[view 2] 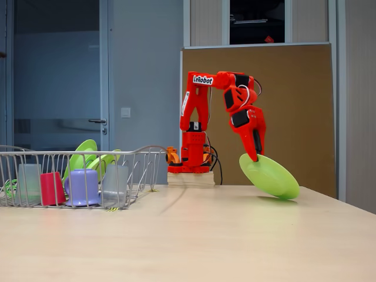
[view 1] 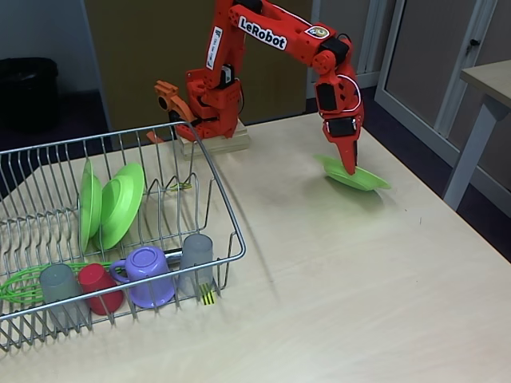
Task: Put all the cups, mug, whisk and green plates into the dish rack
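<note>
I have the tool (view 1: 352,165) clamped on the near rim of the last green plate (view 1: 358,177); its fingers are closed onto that rim, and the plate hangs from them tilted, one edge low by the desk (view 1: 335,271) and the rest lifted, which shows plainly in the side-on fixed view (view 2: 270,175). What matters for my coming move is direction: the dish rack (view 1: 120,239) lies well apart from the tool, off to the left in both fixed views, so I judge the plate has to travel leftward across the bare desk and arrive edge-down between the prongs. Two green plates (view 1: 108,203) already stand upright in the rack, leaning together. Along its front sit a grey cup (view 1: 60,287), the red cup (view 1: 97,286), the mug (view 1: 148,275) and another grey cup (view 1: 196,259), with the whisk (view 1: 24,286) lying at the left end. The plate is smooth, glossy plastic with a raised rim, thin where I grip it, so I expect it could slip or swing. The rack is bright wire, open and rigid, the cups translucent or opaque plastic
</note>
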### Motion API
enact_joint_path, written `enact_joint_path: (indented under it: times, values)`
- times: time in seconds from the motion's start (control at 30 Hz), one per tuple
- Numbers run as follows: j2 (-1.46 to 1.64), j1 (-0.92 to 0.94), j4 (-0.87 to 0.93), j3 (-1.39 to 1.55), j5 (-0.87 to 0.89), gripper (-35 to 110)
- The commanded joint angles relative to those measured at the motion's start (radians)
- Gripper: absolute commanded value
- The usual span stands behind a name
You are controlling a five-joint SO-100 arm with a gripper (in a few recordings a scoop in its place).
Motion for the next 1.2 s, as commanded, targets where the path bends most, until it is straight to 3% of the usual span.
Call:
enact_joint_path:
  times: [0.0, 0.43, 0.87, 1.17]
  values:
    - [0.051, -0.025, 0.058, -0.064, 0.026, 0]
    - [0.046, -0.101, 0.202, -0.235, 0.149, 0]
    - [0.094, 0.038, 0.362, -0.403, -0.109, 0]
    - [0.087, 0.216, 0.566, -0.704, -0.364, 0]
